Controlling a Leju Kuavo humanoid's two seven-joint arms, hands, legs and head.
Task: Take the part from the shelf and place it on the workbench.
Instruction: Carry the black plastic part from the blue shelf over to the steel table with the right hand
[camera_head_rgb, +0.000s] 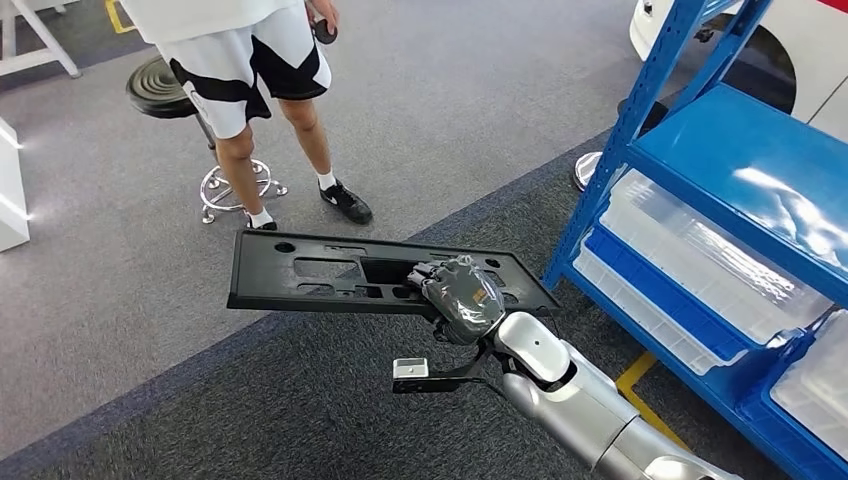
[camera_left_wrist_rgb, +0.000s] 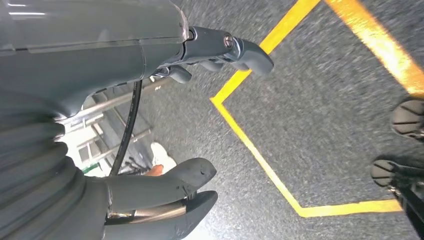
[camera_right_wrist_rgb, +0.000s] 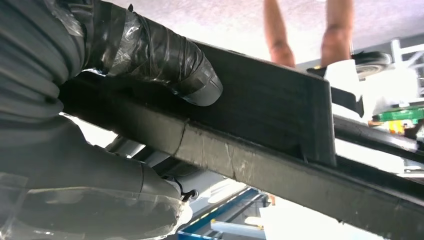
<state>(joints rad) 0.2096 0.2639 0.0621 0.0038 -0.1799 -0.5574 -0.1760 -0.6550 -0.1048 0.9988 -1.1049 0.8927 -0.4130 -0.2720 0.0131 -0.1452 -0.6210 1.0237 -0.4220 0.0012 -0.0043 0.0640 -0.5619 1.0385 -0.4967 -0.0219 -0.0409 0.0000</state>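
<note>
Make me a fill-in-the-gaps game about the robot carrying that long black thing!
1. The robot's ____ hand grips the long black part.
2. The shelf beside the robot is painted ____.
3. The lines on the floor under the left hand are ____.
4. The person stands next to a round black ____.

Missing words: right; blue; yellow; stool

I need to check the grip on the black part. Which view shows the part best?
The head view: the whole black part lies flat, held by the right hand. The right wrist view gives a close-up of its edge under the fingers. The left wrist view faces the floor.
</note>
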